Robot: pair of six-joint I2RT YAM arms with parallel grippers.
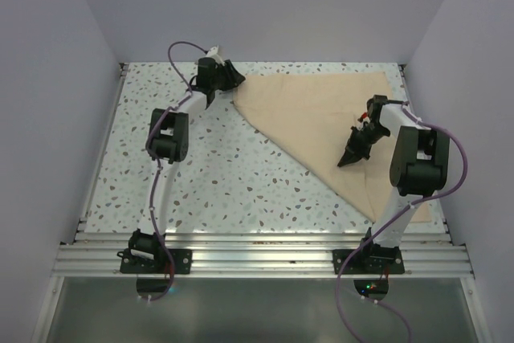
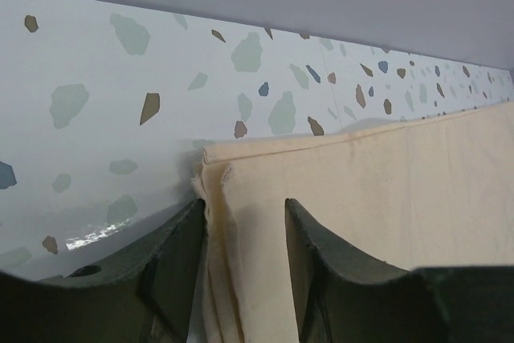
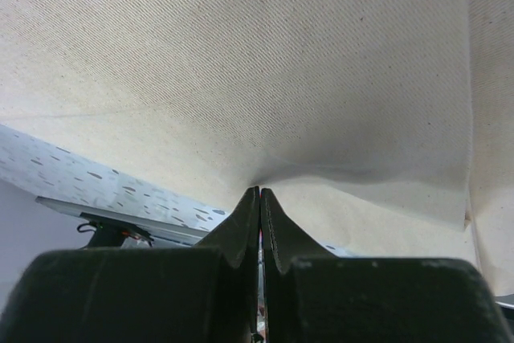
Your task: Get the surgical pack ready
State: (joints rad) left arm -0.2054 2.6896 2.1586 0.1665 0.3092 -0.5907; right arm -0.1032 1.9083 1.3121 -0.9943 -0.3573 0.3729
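Folded tan cloth sheet [image 1: 321, 114] laid across far-right corner of desk [image 1: 209, 174], left tool [image 2: 243, 206] held open astride its layered corner, right tool [image 3: 259, 192] closed, tips pressed onto cloth.

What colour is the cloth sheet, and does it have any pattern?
The cloth sheet is plain pale tan, with no pattern; the top external view shows it best.

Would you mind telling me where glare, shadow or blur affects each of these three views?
Top external: even, soft light, hardly any shadow on the table. Left wrist: a small glare patch on the glossy table beside the left gripper, corner of the tan cloth sharp. Right wrist: cloth weave crisp, the right gripper dark and slightly soft near the lens.
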